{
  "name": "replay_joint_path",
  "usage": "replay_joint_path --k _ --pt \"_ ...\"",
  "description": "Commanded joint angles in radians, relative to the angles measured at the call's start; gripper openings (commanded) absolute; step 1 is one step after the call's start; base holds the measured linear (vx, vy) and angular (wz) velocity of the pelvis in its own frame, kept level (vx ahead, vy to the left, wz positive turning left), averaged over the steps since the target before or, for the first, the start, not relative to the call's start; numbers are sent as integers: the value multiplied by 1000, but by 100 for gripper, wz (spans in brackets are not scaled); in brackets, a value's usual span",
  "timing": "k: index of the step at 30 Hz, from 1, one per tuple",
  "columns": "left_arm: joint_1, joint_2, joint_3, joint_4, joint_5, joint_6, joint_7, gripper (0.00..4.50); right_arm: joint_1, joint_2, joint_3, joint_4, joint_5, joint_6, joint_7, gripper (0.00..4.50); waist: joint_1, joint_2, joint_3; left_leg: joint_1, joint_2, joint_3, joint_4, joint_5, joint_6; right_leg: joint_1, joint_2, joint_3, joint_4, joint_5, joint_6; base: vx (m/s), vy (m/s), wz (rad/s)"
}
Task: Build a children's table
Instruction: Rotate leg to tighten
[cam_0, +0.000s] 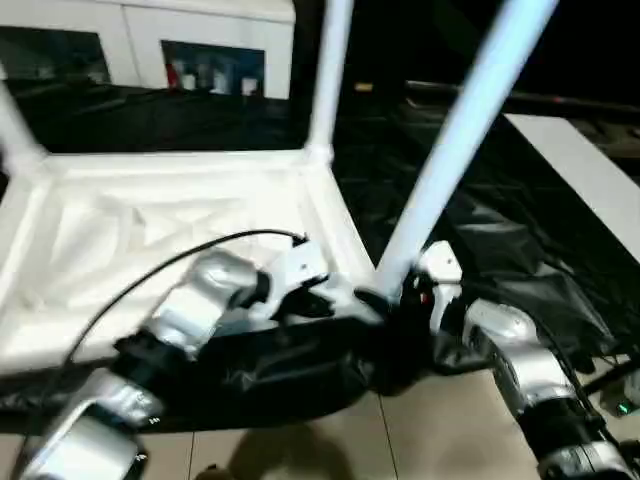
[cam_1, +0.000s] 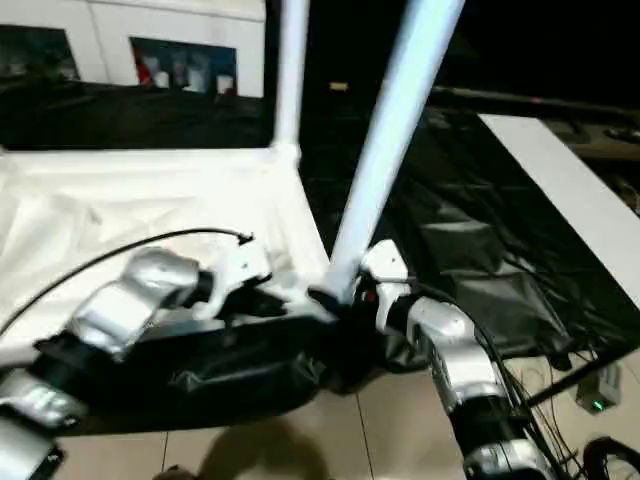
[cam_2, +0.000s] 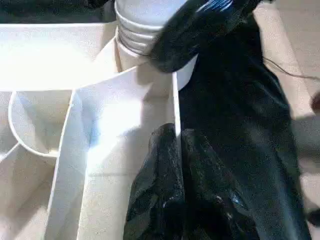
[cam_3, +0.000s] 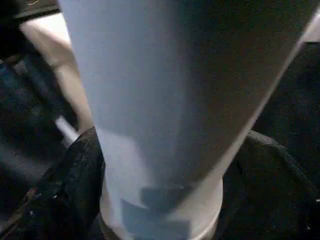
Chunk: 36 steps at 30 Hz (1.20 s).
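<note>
The children's table lies upside down on the black sheet, its ribbed white underside (cam_0: 150, 230) facing up. A pale-blue leg (cam_0: 450, 150) rises tilted from the near right corner socket. A second leg (cam_0: 330, 70) stands at the far right corner and a third (cam_0: 15, 130) at the far left. My left gripper (cam_0: 335, 300) is shut on the top's thin edge wall (cam_2: 175, 115) beside that near socket. My right gripper (cam_0: 395, 295) is at the base of the near leg (cam_3: 165, 100). It is open, with one black finger (cam_3: 75, 190) on each side of the tube.
A white cabinet with glass doors (cam_0: 150, 40) stands behind the work table. A long white board (cam_0: 590, 180) lies on the black sheet (cam_0: 500, 250) at the right. The beige tiled floor (cam_0: 430, 430) shows below the table's near edge, with cables (cam_0: 610, 380) at the lower right.
</note>
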Motion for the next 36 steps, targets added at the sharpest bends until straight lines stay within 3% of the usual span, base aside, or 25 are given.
replay_joint_path --k 1,6,8,9,10,12,16,17,23,31,36 --pt "15 -1 -38 -44 -21 15 -72 0 14 -50 4 -38 0 28 46 401 -4 7 -65 14 19 6 -62 -175 41 48 -55 44 -62 -161 -189 0 0 0" --pt "16 17 -28 -55 -28 24 -63 0 18 -45 6 -48 0 32 62 401 -5 2 -60 15 17 8 -63 -223 20 44 -58 46 -72 -245 -170 0 0 0" --pt "17 21 -27 -62 -30 27 -65 0 15 -39 1 -51 9 37 61 368 -5 1 -60 15 17 7 -64 -238 11 43 -61 47 -76 -279 -157 0 0 0" --pt "17 20 -27 -63 -29 28 -65 0 12 -36 -2 -48 14 38 60 368 -5 -4 -59 14 17 7 -63 -239 11 43 -61 47 -77 -286 -154 0 0 0" --pt "17 20 -27 -65 -28 30 -66 0 11 -35 -3 -49 16 40 60 368 -4 -1 -59 15 17 6 -64 -241 9 42 -61 47 -77 -297 -149 0 0 0" --pt "18 18 -25 -68 -28 33 -67 0 9 -35 -5 -49 21 44 61 334 -6 -3 -59 13 18 4 -65 -237 5 43 -60 45 -77 -300 -144 0 0 0" --pt "19 15 -26 -67 -29 36 -64 0 7 -32 -8 -50 27 53 69 317 -6 -5 -61 12 17 5 -63 -214 7 45 -59 46 -73 -260 -150 0 0 0" --pt "20 16 -28 -66 -28 36 -64 0 7 -31 -9 -49 26 54 69 293 -6 -5 -61 12 17 5 -62 -211 8 45 -59 46 -72 -254 -152 0 0 0" --pt "23 16 -30 -58 -29 43 -52 0 10 -21 -21 -46 32 66 52 268 -7 -5 -61 13 16 6 -62 -211 5 46 -58 46 -72 -253 -154 0 0 0" --pt "-24 -121 19 68 6 73 165 0 -52 84 -128 125 3 52 -281 267 -13 -4 -61 15 15 2 -63 -271 -29 41 -62 44 -83 -360 -126 0 0 0" --pt "-66 -216 40 161 30 85 310 0 -116 147 -192 226 5 61 -513 267 -29 -3 -64 15 11 1 -62 -293 -39 37 -59 43 -87 -373 -113 0 0 0"
